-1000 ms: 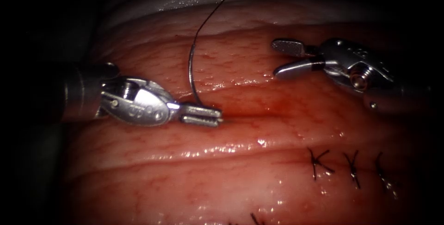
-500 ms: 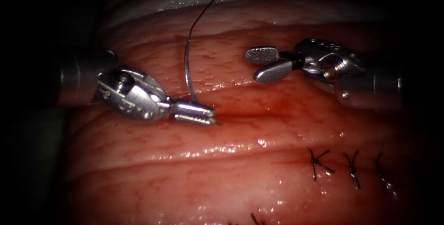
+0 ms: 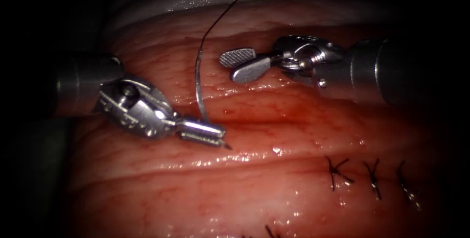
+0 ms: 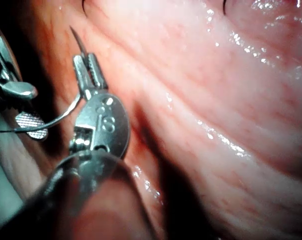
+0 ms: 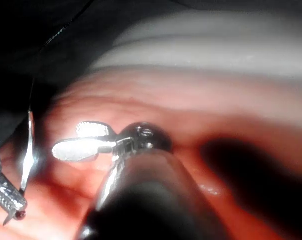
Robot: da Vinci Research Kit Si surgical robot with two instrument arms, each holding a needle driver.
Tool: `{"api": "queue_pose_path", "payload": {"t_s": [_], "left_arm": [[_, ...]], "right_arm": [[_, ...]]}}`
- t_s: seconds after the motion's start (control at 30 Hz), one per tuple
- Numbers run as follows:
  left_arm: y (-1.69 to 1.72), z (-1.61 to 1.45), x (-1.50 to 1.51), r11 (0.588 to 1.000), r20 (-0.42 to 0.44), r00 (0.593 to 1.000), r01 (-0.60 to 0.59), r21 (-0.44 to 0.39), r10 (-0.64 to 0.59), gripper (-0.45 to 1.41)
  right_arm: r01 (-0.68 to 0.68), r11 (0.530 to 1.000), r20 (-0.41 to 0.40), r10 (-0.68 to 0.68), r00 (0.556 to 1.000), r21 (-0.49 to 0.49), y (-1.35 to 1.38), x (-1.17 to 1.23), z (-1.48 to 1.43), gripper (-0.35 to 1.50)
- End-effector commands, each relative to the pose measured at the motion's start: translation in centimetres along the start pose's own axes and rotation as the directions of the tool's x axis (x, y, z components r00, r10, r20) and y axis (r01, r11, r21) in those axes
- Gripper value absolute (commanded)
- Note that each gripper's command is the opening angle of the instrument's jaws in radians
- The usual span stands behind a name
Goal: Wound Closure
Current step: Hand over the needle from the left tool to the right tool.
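Left tool (image 3: 208,132): fingers pinched on the curved needle (image 3: 198,83) near its point.
Needle: clear of the tissue (image 3: 274,199), arcing upward, point (image 3: 228,147) aimed right, over the cut (image 3: 274,116).
Thread (image 3: 230,10): dark, trailing up from the needle.
Right tool (image 3: 240,64): fingers spread, nothing held.
Sutures (image 3: 372,177): three dark stitches at lower right.

Left tool (image 3: 215,137): jaws clamped on needle (image 3: 198,86) near its tip, shaft low, level | Right tool (image 3: 235,65): jaws parted, holding nothing, hovering above tissue (image 3: 274,189)
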State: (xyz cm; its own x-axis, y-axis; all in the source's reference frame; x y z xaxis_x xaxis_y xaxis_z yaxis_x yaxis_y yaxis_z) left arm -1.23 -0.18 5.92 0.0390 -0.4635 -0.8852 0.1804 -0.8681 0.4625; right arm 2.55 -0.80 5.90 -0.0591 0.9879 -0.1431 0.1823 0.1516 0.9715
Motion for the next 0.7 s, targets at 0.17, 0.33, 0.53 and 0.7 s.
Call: {"api": "queue_pose_path", "payload": {"t_s": [0.17,0.33,0.53,0.7], "left_arm": [[0.00,0.05,-0.07,1.000,0.013,1.000,-0.008,0.000,0.008,-0.45],[-0.01,0.05,-0.04,1.000,0.014,1.000,-0.013,0.000,0.013,-0.45],[-0.02,0.06,0.00,1.000,0.014,1.000,-0.012,0.000,0.012,-0.45],[-0.03,0.07,0.05,1.000,0.013,1.000,-0.018,0.000,0.018,-0.45]], "right_arm": [[-0.018,1.000,0.008,0.018,1.000,0.018,-0.01,-0.04,0.14,1.03],[-0.041,0.999,0.016,0.040,0.999,0.032,-0.05,-0.08,0.20,1.06],[-0.058,0.997,0.018,0.057,0.998,0.055,-0.03,-0.14,0.32,1.05],[-0.074,0.996,0.016,0.074,0.997,0.056,0.01,-0.19,0.44,1.10]]}}
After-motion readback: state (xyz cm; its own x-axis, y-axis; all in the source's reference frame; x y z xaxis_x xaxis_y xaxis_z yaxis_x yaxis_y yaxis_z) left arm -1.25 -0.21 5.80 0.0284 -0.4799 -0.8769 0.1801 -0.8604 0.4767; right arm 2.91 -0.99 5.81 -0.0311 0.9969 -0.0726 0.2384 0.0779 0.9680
